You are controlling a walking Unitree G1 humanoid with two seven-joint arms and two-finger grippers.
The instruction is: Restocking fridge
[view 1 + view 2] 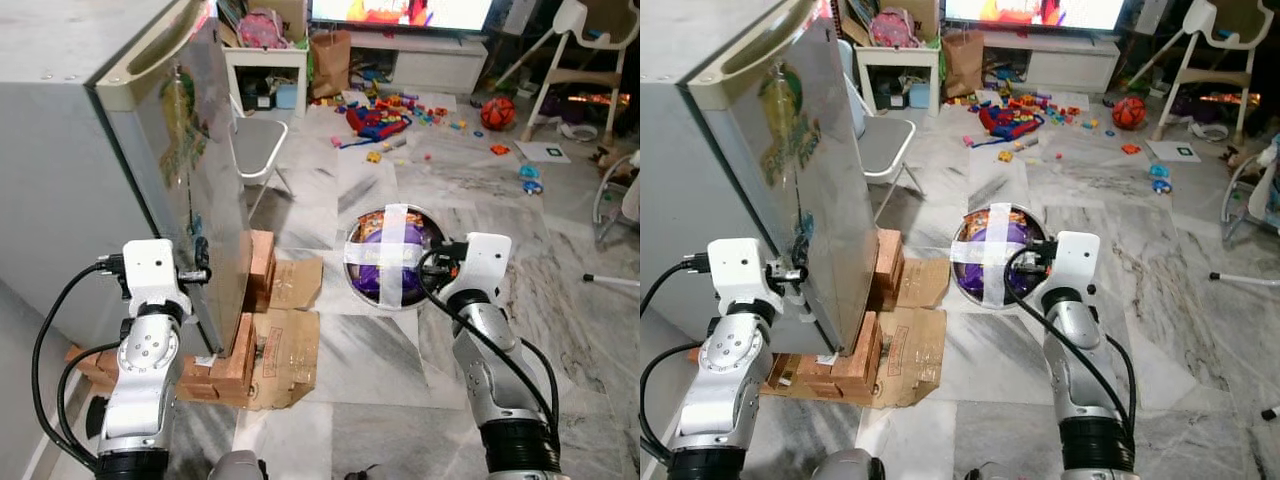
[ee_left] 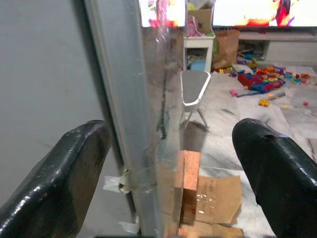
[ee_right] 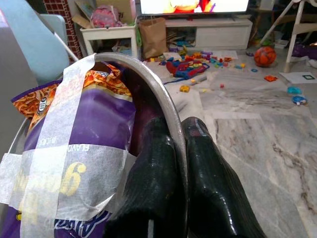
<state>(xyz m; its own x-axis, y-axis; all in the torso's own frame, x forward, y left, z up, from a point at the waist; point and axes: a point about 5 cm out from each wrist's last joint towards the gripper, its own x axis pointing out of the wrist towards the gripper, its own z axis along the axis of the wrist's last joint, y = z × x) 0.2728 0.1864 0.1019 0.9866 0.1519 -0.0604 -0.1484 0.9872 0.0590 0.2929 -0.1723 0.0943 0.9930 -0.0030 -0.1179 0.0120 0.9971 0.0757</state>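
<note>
Cardboard (image 1: 290,340) and bricks (image 1: 235,360) under fridge (image 1: 150,180)

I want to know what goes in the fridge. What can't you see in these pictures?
- Inside of the fridge: hidden in both eye views by its door.
- Purple snack bag in the metal bowl: its name is covered by white tape in the right wrist view.
- Right gripper: its jaws pinch the bowl's rim, hiding the part beneath.
- Left gripper: jaws open around the door's edge; contact unclear.

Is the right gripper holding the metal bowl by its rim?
Yes, the right gripper is shut on the rim of the metal bowl.
</note>
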